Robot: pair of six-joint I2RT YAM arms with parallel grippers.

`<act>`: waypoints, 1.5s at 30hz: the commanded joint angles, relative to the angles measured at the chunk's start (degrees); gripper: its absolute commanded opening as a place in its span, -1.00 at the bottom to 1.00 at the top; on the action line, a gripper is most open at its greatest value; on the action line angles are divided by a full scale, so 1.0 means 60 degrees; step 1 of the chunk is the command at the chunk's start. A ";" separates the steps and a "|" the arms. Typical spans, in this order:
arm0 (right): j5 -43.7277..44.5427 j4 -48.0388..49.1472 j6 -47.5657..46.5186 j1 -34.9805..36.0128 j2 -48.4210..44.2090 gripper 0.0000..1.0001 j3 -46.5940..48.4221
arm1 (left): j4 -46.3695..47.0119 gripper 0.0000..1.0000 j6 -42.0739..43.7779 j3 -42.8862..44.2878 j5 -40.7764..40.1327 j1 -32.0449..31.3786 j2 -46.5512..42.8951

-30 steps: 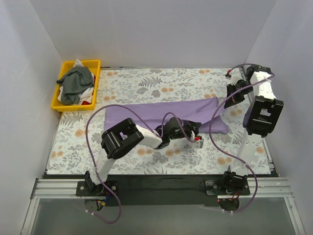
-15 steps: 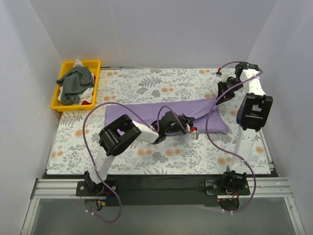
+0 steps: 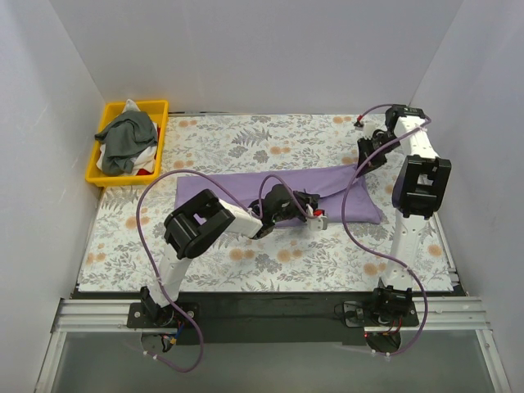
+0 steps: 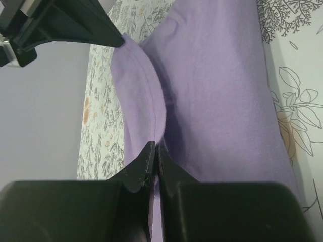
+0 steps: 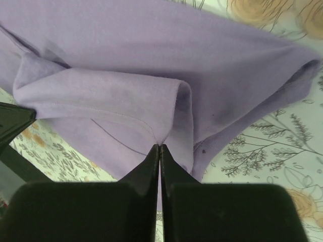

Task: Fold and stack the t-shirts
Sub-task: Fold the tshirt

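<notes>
Lilac cloth is the item in hand. The lilac t-shirt (image 3: 221, 190) lies as a long narrow band to the right of the yellow tray (image 3: 97, 176) and somewhat nearer the arm bases than the tray.

Tools: the left gripper (image 4: 154, 148) has its jaws pressed together on a stitched hem of the lilac t-shirt. In the overhead view it sits toward the end of the band farther from the tray. The right gripper (image 5: 159, 147) is likewise clamped, pinching a rolled edge of the same garment at the end farthest from the tray. Both grips look light, at the tips only.

Progress: judged as early to middle. The lilac garment appears narrowed lengthwise, with a further fold under way. It is not yet a compact square. The dark grey-green t-shirt (image 3: 127, 135) lies crumpled inside the tray, on top of white and red cloth, and shows no folding. No stack exists anywhere in view. Remaining, by my reckoning: complete the lilac fold, then take out, fold and stack the tray garment.

Surface and room: the table covering (image 3: 246, 139) is a pale print of grey leaves and orange blooms, lying flat. Plain white walls (image 3: 246, 49) enclose the table on three sides, and the tray sits in the far left corner. Purple cables (image 3: 164, 184) loop over the covering to the right of the tray.
</notes>
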 commanded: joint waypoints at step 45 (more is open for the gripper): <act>0.2205 0.3505 0.1613 0.2904 -0.1933 -0.56 -0.3522 | -1.0437 -0.45 -0.9477 0.0897 0.1771 0.4149 -0.5335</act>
